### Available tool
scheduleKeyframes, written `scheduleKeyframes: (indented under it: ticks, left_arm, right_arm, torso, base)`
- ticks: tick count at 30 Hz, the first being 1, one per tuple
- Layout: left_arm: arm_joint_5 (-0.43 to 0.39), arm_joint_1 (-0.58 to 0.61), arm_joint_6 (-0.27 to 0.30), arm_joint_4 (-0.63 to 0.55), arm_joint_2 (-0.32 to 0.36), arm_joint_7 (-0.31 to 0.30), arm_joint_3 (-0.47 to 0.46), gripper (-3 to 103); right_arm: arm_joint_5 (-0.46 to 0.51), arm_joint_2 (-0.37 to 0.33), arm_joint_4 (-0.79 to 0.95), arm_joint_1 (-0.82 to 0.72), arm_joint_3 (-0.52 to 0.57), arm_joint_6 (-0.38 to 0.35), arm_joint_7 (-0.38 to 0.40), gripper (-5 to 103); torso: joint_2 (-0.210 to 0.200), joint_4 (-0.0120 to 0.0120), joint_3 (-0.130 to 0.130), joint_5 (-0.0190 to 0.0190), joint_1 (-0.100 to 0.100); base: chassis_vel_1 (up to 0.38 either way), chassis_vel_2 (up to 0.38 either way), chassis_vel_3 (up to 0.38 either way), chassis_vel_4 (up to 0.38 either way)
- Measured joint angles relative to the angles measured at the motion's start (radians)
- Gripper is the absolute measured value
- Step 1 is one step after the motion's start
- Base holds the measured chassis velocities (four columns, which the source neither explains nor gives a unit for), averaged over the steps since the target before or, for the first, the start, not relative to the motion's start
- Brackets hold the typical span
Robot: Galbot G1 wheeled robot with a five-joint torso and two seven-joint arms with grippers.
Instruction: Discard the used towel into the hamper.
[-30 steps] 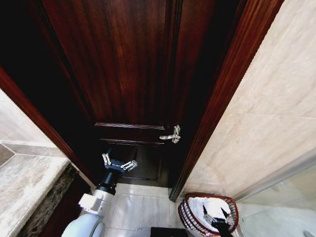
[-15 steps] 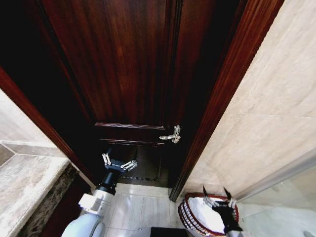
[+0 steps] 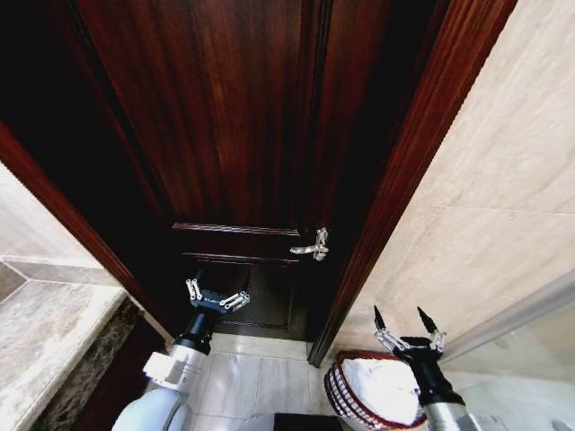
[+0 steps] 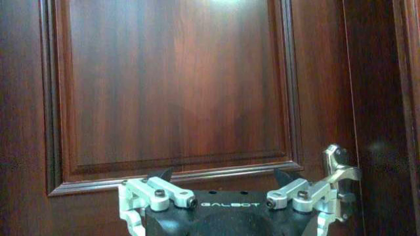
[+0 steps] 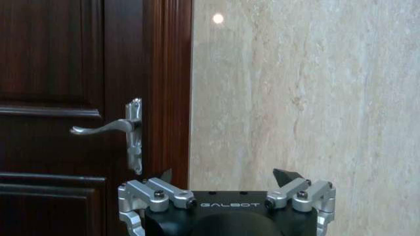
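From my head camera, the hamper [image 3: 359, 395] sits on the floor at about 5 o'clock, tucked into the corner where the dark door frame [image 3: 395, 180] meets the beige tiled wall [image 3: 485, 206]. The white towel [image 3: 382, 391] lies inside it, bunched against the woven rim. My right gripper [image 3: 404, 321] hangs above the hamper's far right edge with its two fingers spread wide and nothing between them, tips pointing up toward the wall. My left gripper [image 3: 216, 292] is at about 7 o'clock, held out in front of the lower panel of the wooden door [image 3: 234, 117], fingers parted and empty. The silver door handle [image 3: 312, 246] is just right of centre.

From my left wrist, my left gripper [image 4: 223, 176] faces the door [image 4: 177, 83] squarely, its fingers apart and holding nothing. The handle plate [image 4: 338, 164] shows at about 4 o'clock, beside one finger.

From my right wrist, my right gripper [image 5: 226, 176] is open and empty, pointed at the seam between the door frame [image 5: 174, 88] and the tiled wall [image 5: 302, 88]. The lever handle [image 5: 108, 129] sits at 9 o'clock.
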Motion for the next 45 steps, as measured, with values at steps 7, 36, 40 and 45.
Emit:
scheduleKeyframes:
  ticks: [7, 36, 40, 45]
  left_arm:
    - [0.0, 0.0, 0.0, 0.0, 0.0, 0.0, 0.0, 100]
    - [0.0, 0.0, 0.0, 0.0, 0.0, 0.0, 0.0, 100]
    - [0.0, 0.0, 0.0, 0.0, 0.0, 0.0, 0.0, 100]
    - [0.0, 0.0, 0.0, 0.0, 0.0, 0.0, 0.0, 100]
  right_arm:
    - [0.006, 0.0, 0.0, 0.009, -0.015, 0.006, -0.023, 100]
    - [0.005, 0.0, -0.009, 0.011, -0.018, 0.013, -0.03, 100]
    - [0.005, 0.0, -0.009, 0.011, -0.018, 0.013, -0.029, 100]
    - [0.005, 0.0, -0.009, 0.012, -0.018, 0.013, -0.029, 100]
  torso:
    - [0.0, 0.0, 0.0, -0.0001, 0.0]
    - [0.0, 0.0, 0.0, 0.0, 0.0]
    - [0.0, 0.0, 0.0, -0.0001, 0.0]
    - [0.0, -0.0001, 0.0, -0.0002, 0.0]
  base:
    - [0.0, 0.0, 0.0, 0.0]
    - [0.0, 0.0, 0.0, 0.0]
    - [0.0, 0.0, 0.0, 0.0]
    - [-0.021, -0.023, 0.028, 0.022]
